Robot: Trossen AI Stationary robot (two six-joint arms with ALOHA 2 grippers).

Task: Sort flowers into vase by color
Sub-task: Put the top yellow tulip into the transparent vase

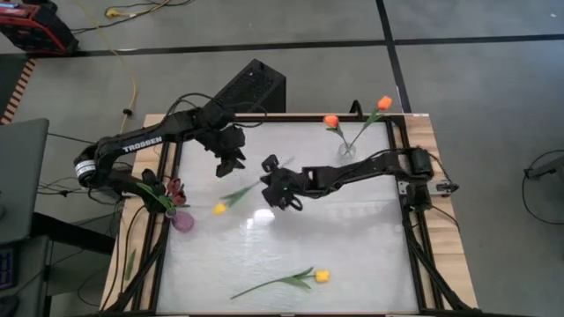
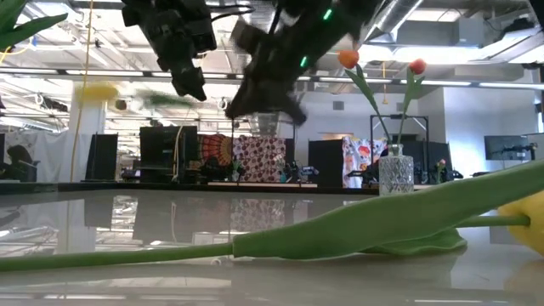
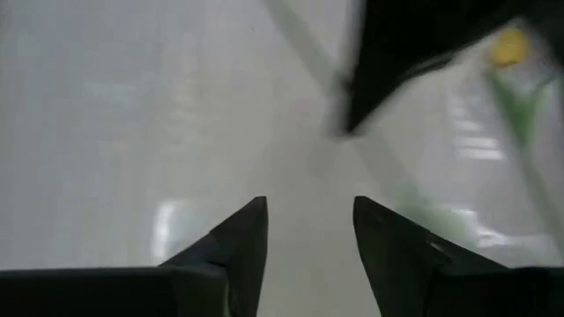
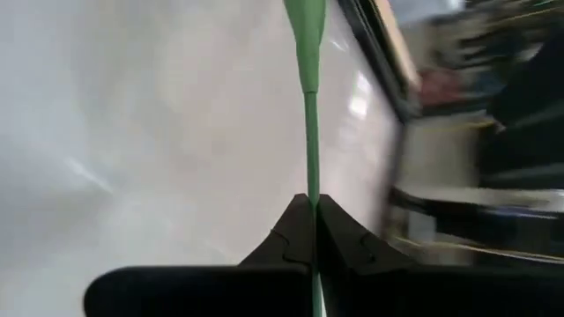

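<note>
Yellow tulip (image 1: 231,200), held above the middle of the surface (image 1: 352,255), hangs by its thin green stem in the right end effector (image 1: 280,187), whose fingers are pinched shut on the stem, as the right wrist view shows. The left end effector (image 1: 231,158), just beside it toward the far-left corner, stands with its fingers parted and empty. A second yellow tulip (image 1: 291,280) lies near the front edge. A clear vase (image 1: 346,148) at the far-right corner holds two orange tulips (image 1: 331,121); a pink vase (image 1: 181,220) at the left edge holds dark red heads. Judged step: carrying the yellow flower to its vase. For a clean carry, the grip should remain on the stem, not the leaf. The lift should keep the drooping head clear of the surface, and the stem end should enter the chosen vase first.
</note>
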